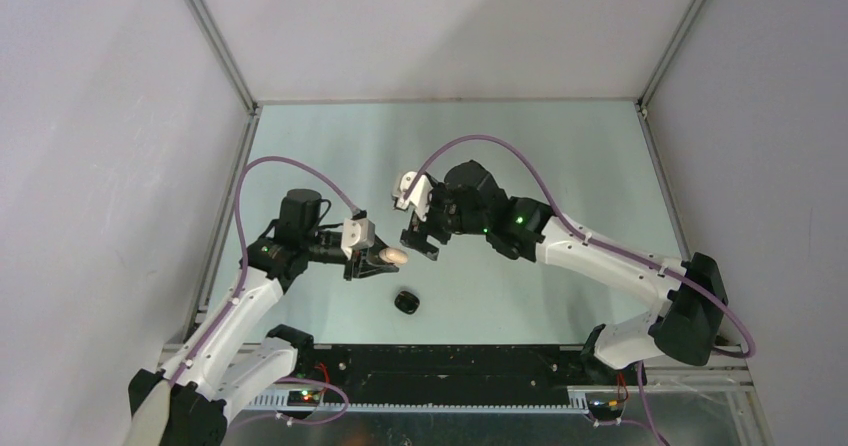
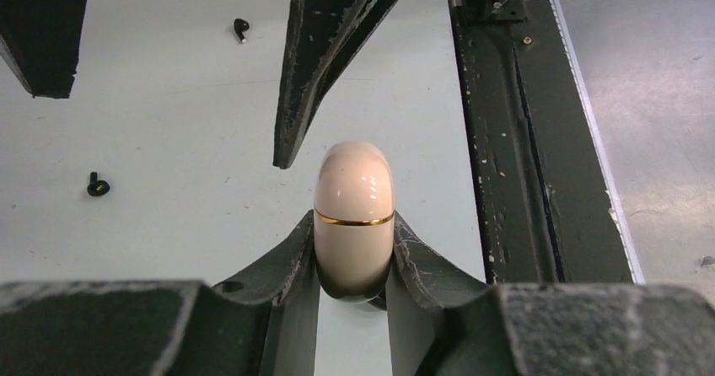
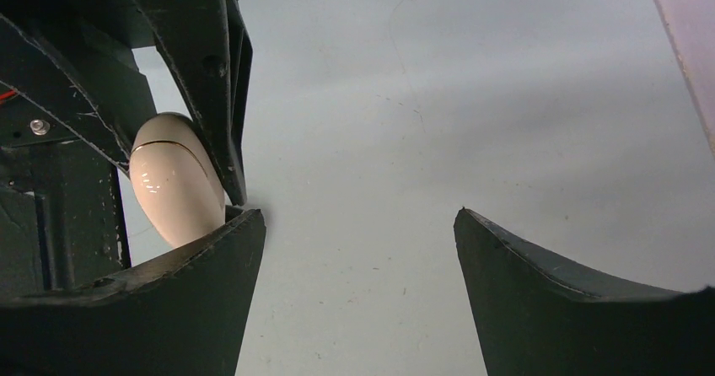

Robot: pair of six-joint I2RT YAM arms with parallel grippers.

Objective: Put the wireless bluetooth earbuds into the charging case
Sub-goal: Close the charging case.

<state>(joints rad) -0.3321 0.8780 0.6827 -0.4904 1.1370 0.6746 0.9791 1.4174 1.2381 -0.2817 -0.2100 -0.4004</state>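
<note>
The left pincer point(image 2: 354, 224) is pressed against both sides of a cream charging case point(image 2: 354, 178), which is held off the counter point(image 1: 560, 156) at the centre of the left wrist view. The case's lid is seen to be shut, a thin gold seam ringing it. The right pincer point(image 3: 356, 216) is spread wide and empty. It is placed just beside the case, which appears at the left of the right wrist view.

Two black earbuds are seen on the counter, one at the upper left point(image 2: 241, 29) of the left wrist view and one at the middle left point(image 2: 98, 185). A black case point(image 1: 406, 302) lies below centre in the top view. No cream earbuds can be made out.

The step in hand is judged to be opening the case. The lid would next have to be caught by the right pincer and lifted while the base is kept steady.
</note>
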